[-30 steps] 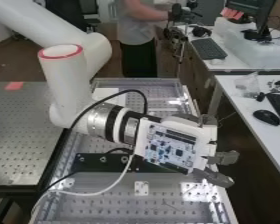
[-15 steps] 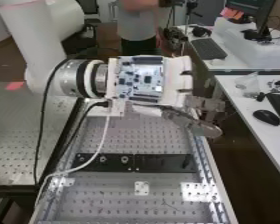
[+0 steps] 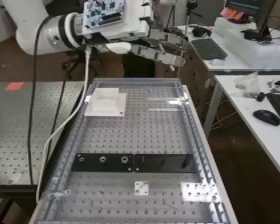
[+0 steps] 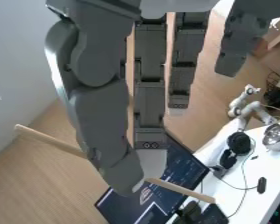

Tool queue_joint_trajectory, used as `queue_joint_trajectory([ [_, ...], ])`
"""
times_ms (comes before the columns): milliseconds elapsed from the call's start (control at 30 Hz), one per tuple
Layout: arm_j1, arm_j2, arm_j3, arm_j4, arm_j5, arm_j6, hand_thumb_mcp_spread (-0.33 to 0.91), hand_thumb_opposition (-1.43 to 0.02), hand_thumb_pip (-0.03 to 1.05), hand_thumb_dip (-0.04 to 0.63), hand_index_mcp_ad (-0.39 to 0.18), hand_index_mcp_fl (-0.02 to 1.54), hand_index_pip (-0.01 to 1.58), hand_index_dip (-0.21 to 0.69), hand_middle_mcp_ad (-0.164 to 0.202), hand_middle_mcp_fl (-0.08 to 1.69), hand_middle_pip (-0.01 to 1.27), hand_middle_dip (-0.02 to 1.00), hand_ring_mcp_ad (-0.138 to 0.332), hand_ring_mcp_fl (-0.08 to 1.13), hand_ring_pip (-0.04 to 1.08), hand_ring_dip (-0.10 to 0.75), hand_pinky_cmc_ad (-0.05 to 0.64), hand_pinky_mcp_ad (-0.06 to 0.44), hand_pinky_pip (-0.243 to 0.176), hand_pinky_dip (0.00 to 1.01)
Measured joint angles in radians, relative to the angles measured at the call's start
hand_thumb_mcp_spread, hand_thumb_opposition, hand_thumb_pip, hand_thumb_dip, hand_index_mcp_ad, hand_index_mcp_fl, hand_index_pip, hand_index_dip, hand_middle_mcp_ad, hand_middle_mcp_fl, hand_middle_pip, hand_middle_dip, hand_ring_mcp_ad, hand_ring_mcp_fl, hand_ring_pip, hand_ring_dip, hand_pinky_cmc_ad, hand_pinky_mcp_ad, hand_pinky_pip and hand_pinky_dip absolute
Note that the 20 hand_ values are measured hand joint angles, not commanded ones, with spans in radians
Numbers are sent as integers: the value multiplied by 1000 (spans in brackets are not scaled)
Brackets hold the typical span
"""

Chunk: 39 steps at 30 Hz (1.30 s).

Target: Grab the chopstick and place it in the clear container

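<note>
Beyond the bench's far end, at the top of the high view, the hand [image 3: 156,54] is raised with its fingers pointing right. In the wrist view the hand [image 4: 105,117] has its thumb tip and a fingertip pinched on a pale wooden chopstick [image 4: 52,141]. One end of the chopstick sticks out past the thumb, and its other end [image 4: 182,189] crosses in front of a dark monitor. The part between thumb and finger is hidden. I cannot tell which thing is the clear container.
A white square block [image 3: 105,103] lies on the perforated bench [image 3: 134,135], with a black bar [image 3: 165,163] across its middle. Clear plastic [image 3: 247,84] and a mouse [image 3: 266,117] are on the right desk.
The hand has risen from over the bench toward its far end and upper left, uncovering the black bar and then the white block.
</note>
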Motion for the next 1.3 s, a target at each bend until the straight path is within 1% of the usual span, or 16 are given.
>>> queue_joint_trajectory([
  [100,69,27,-25,-14,60,-20,806,-1108,396,246,-176,1354,279,347,-37,1506,145,656,68,559,117,456,349,332,0,180],
  [200,125,45,-40,-36,99,-23,806,-1108,396,246,-176,1360,278,347,-35,1506,143,656,70,559,119,457,349,328,2,180],
  [300,159,50,-41,-62,123,-17,806,-1108,396,246,-176,1360,278,354,-35,1506,145,656,56,557,120,457,349,332,2,180],
  [367,193,49,-38,-100,155,3,806,-1108,396,246,-173,1356,278,354,-24,1506,145,653,52,567,117,457,346,332,2,180],
  [500,228,25,-10,-176,163,65,805,-1108,396,246,-175,1354,265,358,-24,1506,141,656,54,567,117,457,349,332,2,180],
  [567,236,8,10,-222,178,85,803,-1108,396,246,-161,1356,265,363,-26,1506,141,656,54,567,117,457,349,332,2,180],
  [633,239,-6,23,-244,179,95,803,-1108,396,246,-155,1368,262,363,-24,1510,141,656,54,567,117,457,346,330,0,180],
  [700,242,-33,47,-264,152,119,803,-1108,396,246,-162,1367,255,363,-24,1506,141,656,54,567,117,457,349,337,2,180],
  [800,243,-72,88,-300,110,155,803,-1108,396,246,-152,1365,246,361,-24,1506,141,656,51,567,117,456,349,340,2,180],
  [833,244,-82,97,-311,103,163,803,-1108,396,246,-166,1368,244,361,-24,1506,141,653,51,567,117,457,349,340,2,180],
  [967,245,-126,134,-355,90,204,806,-1108,396,246,-152,1372,234,379,-24,1506,141,656,51,567,120,456,349,344,2,180],
  [1100,248,-160,157,-387,55,218,806,-1108,396,246,-164,1372,234,379,-26,1506,141,656,51,567,124,464,349,346,2,180],
  [1133,249,-171,165,-400,56,222,806,-1108,396,246,-161,1375,234,379,-26,1506,141,656,51,564,124,464,349,346,2,180],
  [1167,250,-182,173,-416,61,229,806,-1108,396,246,-140,1381,225,379,-24,1510,141,656,51,567,124,464,349,346,2,180],
  [1233,250,-198,184,-439,66,239,806,-1108,396,246,-136,1381,220,379,-24,1506,141,656,51,567,120,459,349,347,2,180],
  [1300,250,-212,191,-450,51,249,803,-1108,396,246,-150,1381,222,389,-24,1506,141,653,52,564,124,461,349,347,2,180],
])
